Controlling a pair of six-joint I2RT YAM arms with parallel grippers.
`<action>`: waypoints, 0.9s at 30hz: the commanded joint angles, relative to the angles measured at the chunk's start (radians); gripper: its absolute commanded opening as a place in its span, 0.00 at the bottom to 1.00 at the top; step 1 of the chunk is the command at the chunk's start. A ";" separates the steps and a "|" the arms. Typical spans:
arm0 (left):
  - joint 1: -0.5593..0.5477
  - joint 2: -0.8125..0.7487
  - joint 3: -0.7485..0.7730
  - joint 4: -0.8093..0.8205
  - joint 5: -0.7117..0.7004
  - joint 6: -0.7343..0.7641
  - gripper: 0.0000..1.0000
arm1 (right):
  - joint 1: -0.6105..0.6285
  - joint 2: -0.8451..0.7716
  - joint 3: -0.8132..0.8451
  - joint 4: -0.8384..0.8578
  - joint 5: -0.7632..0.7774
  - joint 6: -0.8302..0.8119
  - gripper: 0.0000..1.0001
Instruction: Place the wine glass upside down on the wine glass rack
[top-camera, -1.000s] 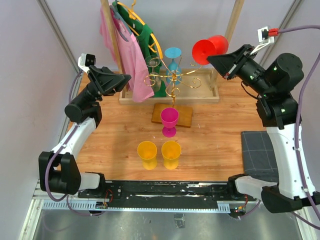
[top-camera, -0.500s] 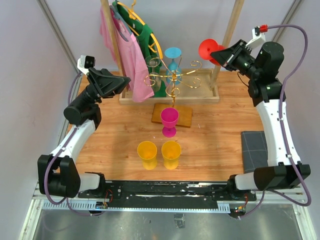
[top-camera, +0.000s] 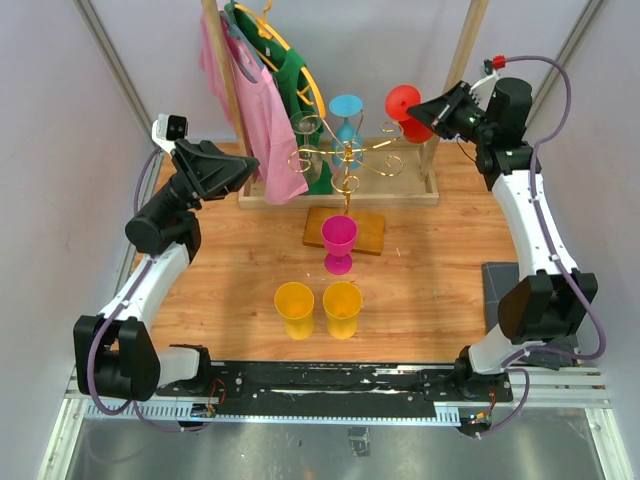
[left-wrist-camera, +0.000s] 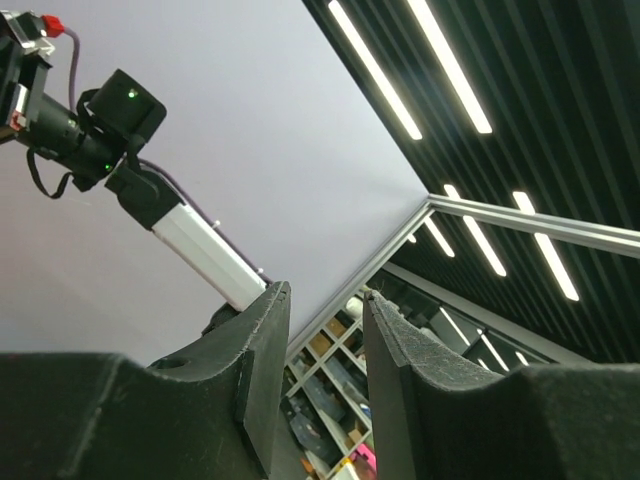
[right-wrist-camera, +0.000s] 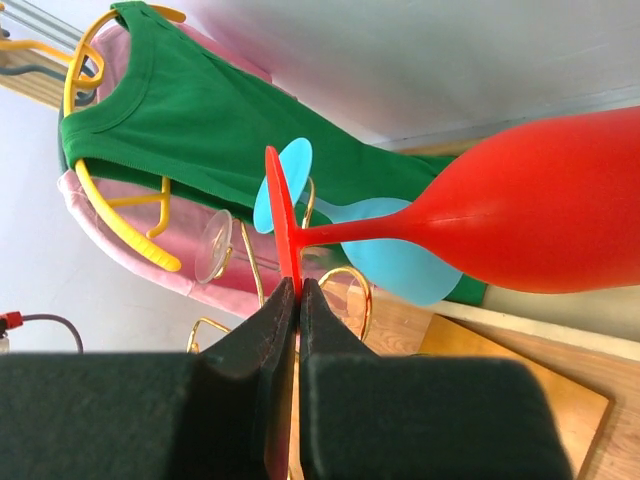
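red glass (right-wrist-camera: 540, 210): likely light, rigid, slick plastic | right gripper (right-wrist-camera: 291, 292): pinched on foot rim, thin hold, may pivot | left gripper (left-wrist-camera: 322, 300): slightly apart, empty | rack (top-camera: 347, 152): near

The red wine glass (right-wrist-camera: 520, 210) looks like smooth, opaque plastic with a soft satin sheen. The wine glass rack (top-camera: 347, 155) is thin gold metal wire, polished and bright. The right gripper (right-wrist-camera: 297, 287) has matt black jaws, and those of the left gripper (left-wrist-camera: 322, 292) show a fine grainy texture. The green shirt (right-wrist-camera: 200, 110) is soft matt cloth on a glossy yellow hanger (right-wrist-camera: 163, 262). The table (top-camera: 230, 270) is grained wood with a dull finish.
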 joint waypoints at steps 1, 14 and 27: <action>0.010 -0.030 -0.029 0.206 0.009 -0.001 0.39 | -0.015 0.035 0.060 0.096 -0.044 0.070 0.01; 0.010 -0.051 -0.033 0.158 0.028 0.032 0.39 | 0.010 0.128 0.108 0.108 -0.176 0.125 0.01; 0.010 -0.054 -0.029 0.151 0.032 0.034 0.39 | 0.060 0.167 0.144 0.083 -0.298 0.135 0.01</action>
